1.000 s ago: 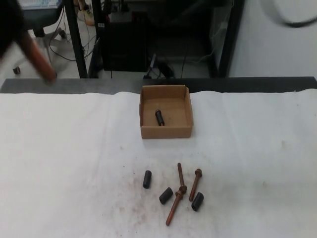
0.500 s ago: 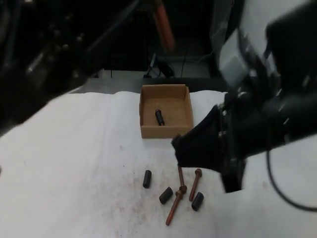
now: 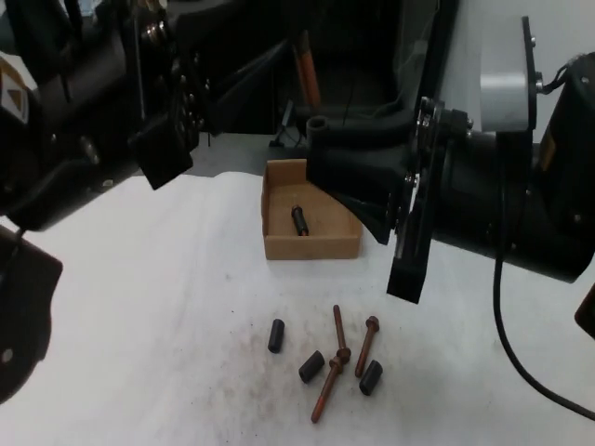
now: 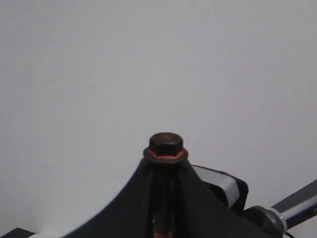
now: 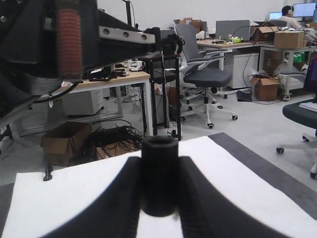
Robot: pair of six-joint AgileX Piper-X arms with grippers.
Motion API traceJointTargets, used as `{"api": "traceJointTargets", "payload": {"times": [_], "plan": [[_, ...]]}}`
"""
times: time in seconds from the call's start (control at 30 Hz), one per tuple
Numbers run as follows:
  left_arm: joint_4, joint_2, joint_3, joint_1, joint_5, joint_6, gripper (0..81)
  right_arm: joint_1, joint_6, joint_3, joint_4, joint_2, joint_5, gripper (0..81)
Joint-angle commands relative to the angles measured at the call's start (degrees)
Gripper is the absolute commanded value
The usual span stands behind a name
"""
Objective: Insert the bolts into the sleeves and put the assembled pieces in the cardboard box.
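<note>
My left gripper [image 4: 165, 167] is shut on a rusty bolt [image 4: 165, 148], whose hex head sticks out past the fingertips. My right gripper [image 5: 159, 166] is shut on a black sleeve [image 5: 159, 173], which stands upright between its fingers. In the high view both are held in the air nearer the camera than the cardboard box [image 3: 311, 247]. There the bolt [image 3: 308, 67] hangs just above the sleeve [image 3: 317, 124], apart from it. The bolt's threaded end [image 5: 69, 42] shows close in the right wrist view. One black sleeve [image 3: 299, 220] lies inside the box.
On the white cloth in front of the box lie three loose sleeves [image 3: 276, 335], [image 3: 311, 366], [image 3: 371, 377] and three rusty bolts [image 3: 339, 327], [image 3: 367, 346], [image 3: 326, 386]. The arms' bulky bodies [image 3: 502, 195] fill both sides of the high view.
Both arms have swung into the high view from the sides. The bolt moved from the far left to the middle, and the sleeve rose to just below it. The loose parts have not moved.
</note>
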Motion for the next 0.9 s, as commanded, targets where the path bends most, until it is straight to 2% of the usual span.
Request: {"api": "traceJointTargets", "payload": {"times": [0.0, 0.17, 0.37, 0.57, 0.87], "plan": [[-1.06, 0.31, -0.86, 0.21, 0.97, 1.94, 0.2, 0.3, 0.37, 0.08, -0.34, -0.57, -0.22, 0.8], [-1.06, 1.66, -0.86, 0.21, 4.96, 2.11, 0.2, 1.54, -1.11, 0.08, -0.02, -0.57, -0.22, 0.8], [-0.37, 2.03, -0.86, 0.21, 5.11, 4.5, 0.2, 1.95, -1.11, 0.08, 1.19, -0.57, -0.22, 0.8], [9.4, 2.03, -0.86, 0.21, 5.11, 10.47, 0.2, 1.95, -1.11, 0.08, 1.19, -0.57, -0.22, 0.8], [8.73, 1.87, -0.86, 0.21, 4.92, 11.54, 0.2, 1.95, -1.11, 0.08, 2.21, -0.57, -0.22, 0.8]]}}
